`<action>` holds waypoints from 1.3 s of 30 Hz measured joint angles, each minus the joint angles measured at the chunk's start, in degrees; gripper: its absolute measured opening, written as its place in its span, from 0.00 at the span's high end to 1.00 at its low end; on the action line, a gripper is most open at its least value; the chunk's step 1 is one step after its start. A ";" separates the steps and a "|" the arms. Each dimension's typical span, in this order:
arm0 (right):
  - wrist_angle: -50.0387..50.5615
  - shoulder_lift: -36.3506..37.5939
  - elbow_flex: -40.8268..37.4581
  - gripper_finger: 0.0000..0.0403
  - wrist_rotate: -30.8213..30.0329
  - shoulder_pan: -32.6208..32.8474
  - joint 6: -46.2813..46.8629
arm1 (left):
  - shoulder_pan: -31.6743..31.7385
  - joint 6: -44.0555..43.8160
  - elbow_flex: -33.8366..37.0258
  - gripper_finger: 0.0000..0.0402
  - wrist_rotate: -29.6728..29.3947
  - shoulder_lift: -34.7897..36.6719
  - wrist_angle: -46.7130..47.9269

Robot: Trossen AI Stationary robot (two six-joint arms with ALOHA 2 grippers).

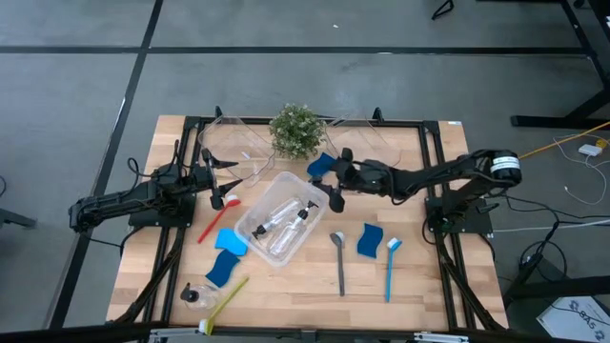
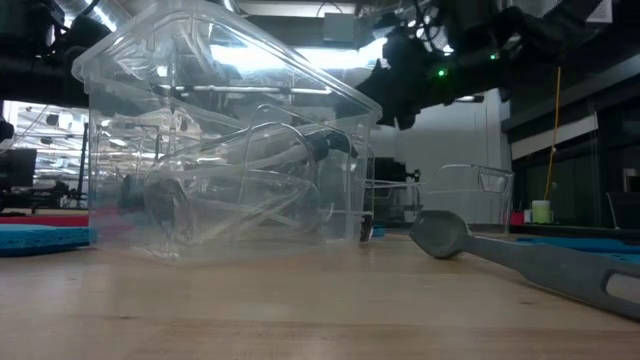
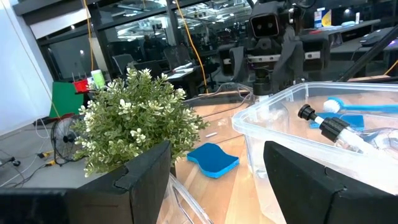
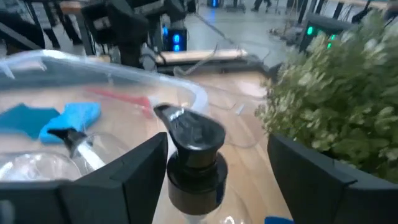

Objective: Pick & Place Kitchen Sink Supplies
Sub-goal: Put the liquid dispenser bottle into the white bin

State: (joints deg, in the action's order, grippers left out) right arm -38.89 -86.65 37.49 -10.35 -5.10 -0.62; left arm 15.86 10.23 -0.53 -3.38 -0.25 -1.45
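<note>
Hovering right claw [image 4: 214, 171] around bottle's pump top beside bin [image 1: 250, 225]

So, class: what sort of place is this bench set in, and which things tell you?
Probably a robotics lab or workshop, not a kitchen: a wooden table in a black frame, desks with equipment behind, loose cables on grey floor.

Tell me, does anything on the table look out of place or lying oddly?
The clear bin sits askew in the table's middle, its pump bottles lying down inside. One more pump bottle lies on its side by the near left edge, beside the yellow-green brush. No spill shows.
</note>
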 joint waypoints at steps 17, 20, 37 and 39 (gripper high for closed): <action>1.13 -1.44 2.28 0.69 -0.29 0.04 -1.45 | 0.00 0.01 0.02 0.37 0.00 0.00 0.00; 2.06 -0.83 2.26 0.69 -0.18 0.02 -1.31 | 0.00 0.01 0.02 0.37 0.00 0.00 0.00; 14.85 11.79 6.52 0.69 -5.26 0.04 -9.01 | 0.00 -0.01 0.01 0.37 0.00 0.01 0.00; 14.83 12.66 7.58 0.69 -5.25 0.04 -9.07 | 0.00 -0.01 0.02 0.37 0.00 0.02 0.00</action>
State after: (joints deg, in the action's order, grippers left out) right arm -24.05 -73.98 45.07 -15.59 -5.06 -9.69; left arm 15.86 10.22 -0.52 -3.38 -0.23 -1.45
